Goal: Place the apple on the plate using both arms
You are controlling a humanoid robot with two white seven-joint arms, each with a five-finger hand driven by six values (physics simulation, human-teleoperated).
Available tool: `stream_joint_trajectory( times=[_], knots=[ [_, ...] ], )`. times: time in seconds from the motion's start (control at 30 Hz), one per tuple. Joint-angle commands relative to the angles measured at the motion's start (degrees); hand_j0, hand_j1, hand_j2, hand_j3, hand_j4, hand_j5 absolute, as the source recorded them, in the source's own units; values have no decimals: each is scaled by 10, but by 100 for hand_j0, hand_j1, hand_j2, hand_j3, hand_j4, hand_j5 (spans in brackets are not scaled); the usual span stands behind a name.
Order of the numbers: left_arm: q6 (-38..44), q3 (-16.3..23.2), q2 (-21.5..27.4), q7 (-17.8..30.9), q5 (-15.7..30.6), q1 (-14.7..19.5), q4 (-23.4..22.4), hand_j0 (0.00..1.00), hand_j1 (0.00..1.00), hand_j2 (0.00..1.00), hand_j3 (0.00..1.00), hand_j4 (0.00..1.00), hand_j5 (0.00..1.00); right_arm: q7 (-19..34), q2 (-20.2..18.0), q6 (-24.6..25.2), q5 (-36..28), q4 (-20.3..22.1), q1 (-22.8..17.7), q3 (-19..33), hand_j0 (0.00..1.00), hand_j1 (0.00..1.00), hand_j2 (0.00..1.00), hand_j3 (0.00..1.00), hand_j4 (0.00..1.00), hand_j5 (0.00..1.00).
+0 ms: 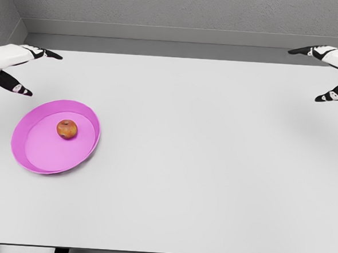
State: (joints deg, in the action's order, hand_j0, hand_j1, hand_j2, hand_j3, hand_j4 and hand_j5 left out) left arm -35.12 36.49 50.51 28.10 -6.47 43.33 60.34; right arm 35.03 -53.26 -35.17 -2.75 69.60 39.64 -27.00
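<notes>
Head view: one apple (66, 129) sits on one pink plate (32, 152) — left hand (15, 65) and right hand (327, 70), two in all, fingers spread, hold nothing.

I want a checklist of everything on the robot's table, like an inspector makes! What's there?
Surface: plain white table, flat, no marks seen.
Job's things: small round red-orange apple sits inside the round pink plate, near its middle; the plate lies at the table's left.
Clutter: nothing seen.
Grippers: white left hand with dark fingers hangs at the left edge, above the plate, fingers spread, holding nothing. White right hand hangs at the upper right, far from the plate, fingers spread, holding nothing.
Cables: nothing seen.
Surroundings: grey wall behind the table; two dark table legs show at the bottom edge.
</notes>
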Motion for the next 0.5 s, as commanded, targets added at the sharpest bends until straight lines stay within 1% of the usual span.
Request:
stream_joint_trajectory(
  times=[0.0, 0.03, 0.13, 0.23, 0.27, 0.33, 0.47],
  knots=[
    [1, -6, -25, 1, 5, 0, -36, 100, 100, 100, 100, 100, 100, 0, -2, 2, -4, 0, 0, 1, 100, 100, 100, 100, 100, 100],
    [1, -6, -29, 1, 4, 0, -36, 100, 100, 100, 100, 100, 100, 0, -1, 2, -4, 0, 0, 1, 100, 100, 100, 100, 100, 100],
    [1, -5, -51, 1, 1, 0, -70, 100, 100, 100, 100, 100, 100, 0, -2, 2, -4, 1, -1, 0, 100, 100, 100, 100, 100, 100],
    [1, -5, -52, 1, 1, 0, -78, 100, 100, 100, 100, 100, 100, 0, -2, 2, -4, 2, -6, -3, 100, 100, 100, 100, 100, 100],
    [1, -5, -52, 1, 1, 0, -80, 100, 100, 100, 100, 100, 100, 0, -2, 2, -4, 8, -6, -3, 100, 100, 100, 100, 100, 100],
    [1, -5, -53, 1, 1, 5, -99, 100, 100, 100, 100, 100, 100, 0, -4, 2, -5, 24, -6, -3, 100, 100, 100, 100, 100, 100],
    [1, -8, -52, 1, 1, 8, -101, 100, 100, 100, 100, 100, 100, 0, -4, 2, -5, 24, -7, -4, 100, 100, 100, 100, 100, 100]
  ],
)
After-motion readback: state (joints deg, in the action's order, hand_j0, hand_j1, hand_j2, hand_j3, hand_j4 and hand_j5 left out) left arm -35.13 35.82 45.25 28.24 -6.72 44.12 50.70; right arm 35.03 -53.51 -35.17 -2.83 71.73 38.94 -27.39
